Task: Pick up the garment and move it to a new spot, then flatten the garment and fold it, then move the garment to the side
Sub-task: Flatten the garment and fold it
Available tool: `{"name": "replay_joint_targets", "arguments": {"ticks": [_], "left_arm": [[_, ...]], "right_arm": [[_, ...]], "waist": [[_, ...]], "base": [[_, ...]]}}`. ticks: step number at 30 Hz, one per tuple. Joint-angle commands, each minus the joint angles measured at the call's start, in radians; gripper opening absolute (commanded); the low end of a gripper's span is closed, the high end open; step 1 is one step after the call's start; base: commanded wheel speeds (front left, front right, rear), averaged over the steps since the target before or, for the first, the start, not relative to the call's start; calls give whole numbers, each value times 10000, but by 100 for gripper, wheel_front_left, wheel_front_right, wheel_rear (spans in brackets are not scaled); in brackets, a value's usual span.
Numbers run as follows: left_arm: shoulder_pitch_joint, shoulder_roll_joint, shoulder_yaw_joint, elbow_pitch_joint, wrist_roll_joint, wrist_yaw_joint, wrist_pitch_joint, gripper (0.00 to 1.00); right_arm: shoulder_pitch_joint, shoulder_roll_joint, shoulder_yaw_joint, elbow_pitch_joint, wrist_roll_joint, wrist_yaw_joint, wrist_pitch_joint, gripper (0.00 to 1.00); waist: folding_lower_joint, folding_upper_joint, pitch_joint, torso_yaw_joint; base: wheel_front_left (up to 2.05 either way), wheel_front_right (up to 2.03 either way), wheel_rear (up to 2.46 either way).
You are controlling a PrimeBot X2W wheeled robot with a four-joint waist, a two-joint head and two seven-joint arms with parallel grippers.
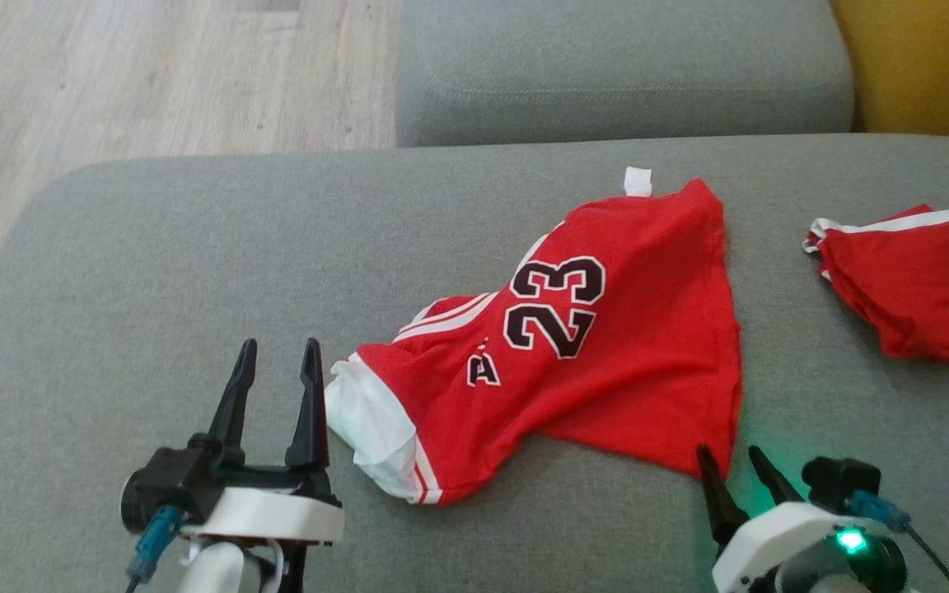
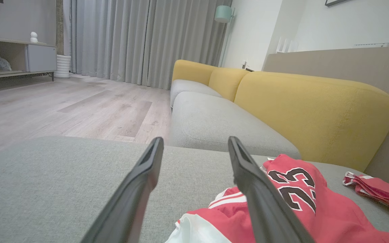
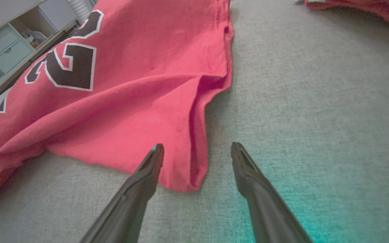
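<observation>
A red jersey (image 1: 606, 354) with a black "23" and white trim lies rumpled on the grey sofa seat (image 1: 153, 288). My left gripper (image 1: 277, 350) stands open just left of its white sleeve end (image 1: 367, 420), with nothing between the fingers; in the left wrist view the jersey (image 2: 316, 206) shows beyond my right finger (image 2: 258, 189). My right gripper (image 1: 730, 457) is open at the jersey's near right corner (image 3: 187, 168), which lies between and just beyond the fingertips in the right wrist view.
A second red garment (image 1: 919, 280), folded, lies at the seat's right edge. Another grey cushion (image 1: 623, 74) and a yellow backrest (image 1: 927, 66) stand behind. Wooden floor (image 1: 112, 82) lies beyond the seat's left edge.
</observation>
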Motion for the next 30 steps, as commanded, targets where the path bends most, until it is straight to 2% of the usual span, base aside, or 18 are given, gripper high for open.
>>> {"name": "replay_joint_targets", "arguments": {"ticks": [1,7,8,9,13,18,19,24,28,29,30], "left_arm": [[-500,31,295,-311,78,-41,-47,100],[-627,31,290,-330,81,-32,-47,100],[-635,31,297,-329,85,-29,-47,100],[-643,31,301,-328,89,-26,-47,100],[-673,31,326,-313,112,-21,-47,100],[-699,31,386,-302,132,-18,-47,100],[-699,31,386,-302,132,-18,-47,100],[-642,31,468,-330,119,-12,-47,100],[-666,31,410,-344,67,-1,-47,100],[-674,31,398,-346,55,6,-47,100],[-683,31,387,-347,47,12,-47,100]], "right_arm": [[-593,-23,307,-165,62,-9,-64,100],[-1199,-23,672,454,304,-9,-187,100],[-1299,-23,734,559,316,-9,-203,41],[-1408,-23,726,671,229,-9,-258,0],[-1837,-23,-9,1133,-568,-9,-601,0],[-2180,-33,-1830,1450,-1954,-9,-788,0],[-2180,-33,-1830,1450,-1954,-9,-788,0],[-2218,-49,-3807,1167,-3165,-9,-687,0],[-2080,-34,-4445,868,-3741,-9,-404,0],[-2037,-31,-4484,776,-3862,-9,-389,22],[-2020,-29,-4472,693,-3849,-9,-442,100]], "waist": [[0,-1,92,60],[0,-1,335,149],[0,-1,360,146],[0,-1,382,142],[0,-1,412,103],[0,-1,347,42],[0,-1,347,42],[0,-1,270,-57],[0,-1,272,-68],[0,-1,274,-68],[0,-1,280,-65]], "base": [[0,0,0],[0,0,0],[0,0,0],[0,0,0],[0,0,0],[0,0,0],[0,0,0],[0,0,0],[0,0,0],[0,0,0],[0,0,0]]}}
